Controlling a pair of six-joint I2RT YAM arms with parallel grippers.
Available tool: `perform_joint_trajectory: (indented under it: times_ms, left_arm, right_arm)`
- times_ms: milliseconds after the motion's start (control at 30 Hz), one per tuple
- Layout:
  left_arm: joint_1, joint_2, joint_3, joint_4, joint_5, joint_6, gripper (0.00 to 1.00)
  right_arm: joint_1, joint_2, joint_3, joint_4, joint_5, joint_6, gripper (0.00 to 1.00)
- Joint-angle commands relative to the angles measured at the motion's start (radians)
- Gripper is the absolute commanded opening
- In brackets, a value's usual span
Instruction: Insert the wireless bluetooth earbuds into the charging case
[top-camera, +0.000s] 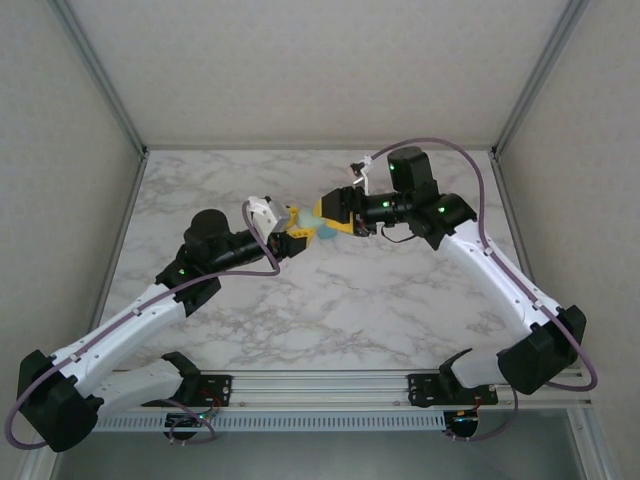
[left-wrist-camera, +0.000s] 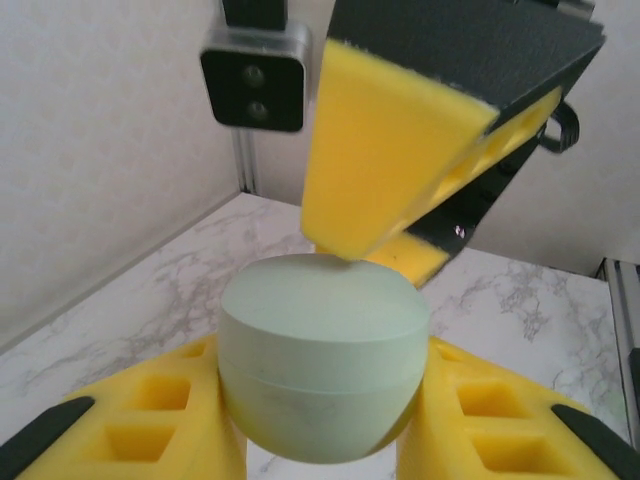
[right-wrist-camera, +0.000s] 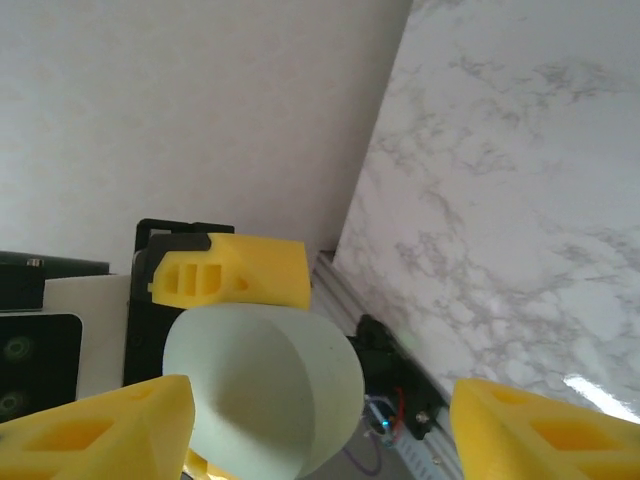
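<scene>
I have my left jaws clenched on the case (left-wrist-camera: 322, 370), held off the bench (left-wrist-camera: 520, 300) at centre frame, flat face toward my right jaws, released wide just above it.

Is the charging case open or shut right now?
Shut: the charging case shows only a thin seam around its body, no gap.

charging case (right-wrist-camera: 262, 390) near right claw (right-wrist-camera: 322, 420) finger; jaws wide
</scene>
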Motion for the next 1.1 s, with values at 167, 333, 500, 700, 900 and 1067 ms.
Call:
perform_joint_trajectory:
  times_ms: [167,333,500,700,900,1067]
  left_arm:
    - [-0.011,0.002,0.037,0.114,0.025,-0.067,0.18]
    - [-0.011,0.008,0.036,0.136,0.03,-0.084,0.18]
    - [-0.011,0.01,0.034,0.134,0.029,-0.086,0.18]
    - [-0.01,0.016,0.032,0.127,0.017,-0.08,0.18]
    - [-0.011,0.033,0.036,0.131,0.023,-0.083,0.19]
    - [-0.011,0.036,0.038,0.121,0.024,-0.08,0.19]
  right_arm:
    - [-0.01,-0.025,-0.136,0.406,-0.18,0.274,0.65]
    - [-0.009,-0.012,-0.171,0.501,-0.192,0.339,0.61]
    - [-0.007,0.007,-0.186,0.566,-0.207,0.377,0.54]
    - [-0.007,0.009,-0.193,0.58,-0.224,0.38,0.47]
    - [-0.001,0.0,-0.197,0.564,-0.231,0.362,0.44]
    - [0.005,-0.005,-0.191,0.552,-0.23,0.346,0.45]
